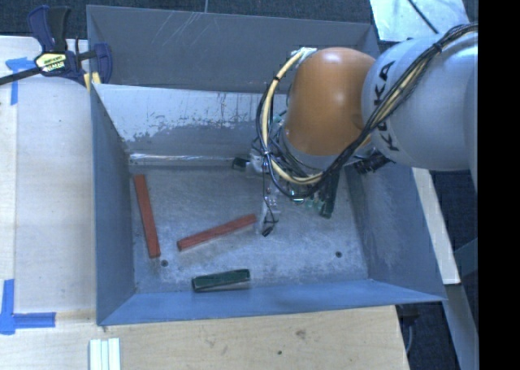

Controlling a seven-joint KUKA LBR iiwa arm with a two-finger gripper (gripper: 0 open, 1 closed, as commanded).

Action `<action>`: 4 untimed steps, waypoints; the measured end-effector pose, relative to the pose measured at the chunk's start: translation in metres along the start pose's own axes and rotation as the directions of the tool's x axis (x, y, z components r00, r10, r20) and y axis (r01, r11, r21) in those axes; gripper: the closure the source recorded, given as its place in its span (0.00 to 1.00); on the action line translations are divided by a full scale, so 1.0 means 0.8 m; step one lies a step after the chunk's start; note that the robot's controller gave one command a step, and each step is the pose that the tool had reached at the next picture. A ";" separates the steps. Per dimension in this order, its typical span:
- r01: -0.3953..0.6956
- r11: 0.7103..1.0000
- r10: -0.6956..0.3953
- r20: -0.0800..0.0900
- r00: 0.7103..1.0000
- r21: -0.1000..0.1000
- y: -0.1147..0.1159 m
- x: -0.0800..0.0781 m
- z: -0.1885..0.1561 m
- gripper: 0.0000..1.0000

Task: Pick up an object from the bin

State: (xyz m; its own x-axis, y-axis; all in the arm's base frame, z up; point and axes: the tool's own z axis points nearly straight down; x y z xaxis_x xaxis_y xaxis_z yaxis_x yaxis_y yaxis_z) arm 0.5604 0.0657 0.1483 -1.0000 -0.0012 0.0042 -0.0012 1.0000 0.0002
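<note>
My gripper (266,228) hangs low over the middle of the bin floor, beneath the orange wrist cover. Its tip is right at the right-hand end of a reddish-brown flat stick (215,233), which lies slanted across the floor; I cannot tell whether they touch. A small dark green oblong block (221,280) lies near the front wall, below and left of the gripper. Nothing shows in the gripper's grasp.
A second reddish-brown stick (146,215) lies along the left wall, nearly end-on to the front. A pale, see-through rod (183,160) with a dark end rests along the foot of the back wall. The arm and its cables hide the right back part of the floor.
</note>
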 end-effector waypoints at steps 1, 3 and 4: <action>0.053 0.999 -0.053 -0.002 0.999 0.000 0.029 0.026 0.098 0.00; 0.154 0.988 -0.154 0.014 0.988 0.003 -0.012 0.042 -0.046 1.00; 0.224 0.975 -0.224 0.008 0.975 0.001 -0.016 0.037 -0.083 1.00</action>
